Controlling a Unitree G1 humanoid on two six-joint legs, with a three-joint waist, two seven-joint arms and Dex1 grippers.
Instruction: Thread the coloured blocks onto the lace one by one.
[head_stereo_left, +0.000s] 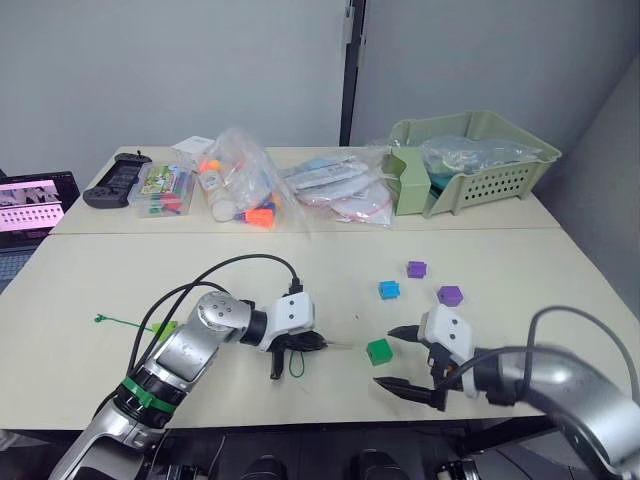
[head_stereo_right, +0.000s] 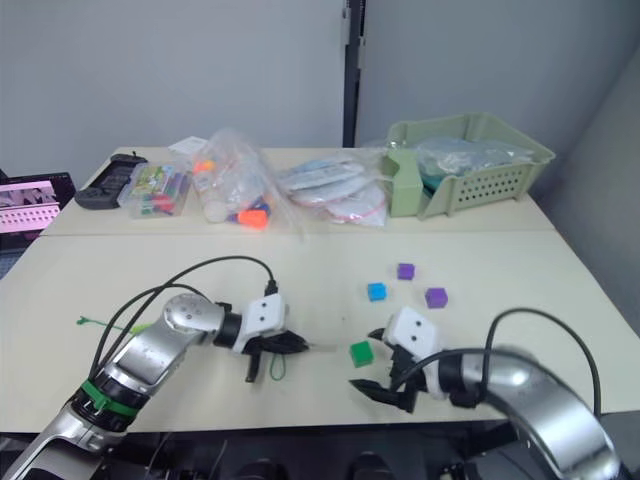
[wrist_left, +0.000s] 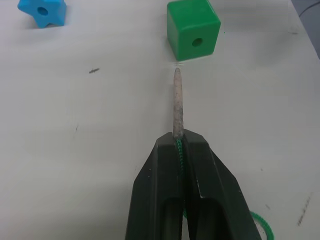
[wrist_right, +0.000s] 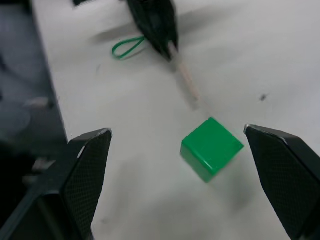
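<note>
My left gripper (wrist_left: 181, 142) is shut on the lace, whose pale stiff tip (wrist_left: 177, 102) points at the holed face of the dark green cube (wrist_left: 192, 36) and stops just short of it. The green cord loops behind the gripper (head_stereo_left: 297, 366) and its tab end (head_stereo_left: 100, 319) lies far left, near a lime green block (head_stereo_left: 163, 327). My right gripper (wrist_right: 177, 131) stands open around the green cube (wrist_right: 211, 147) without touching it. A blue block (head_stereo_left: 389, 290) and two purple cubes (head_stereo_left: 416, 269) (head_stereo_left: 450, 295) lie beyond.
Clear bags of toys (head_stereo_left: 240, 185) and packets (head_stereo_left: 335, 185) line the back of the table, beside a pale green basket (head_stereo_left: 500, 165) at the back right. A black controller (head_stereo_left: 115, 178) and a lit screen (head_stereo_left: 30, 205) are at the far left.
</note>
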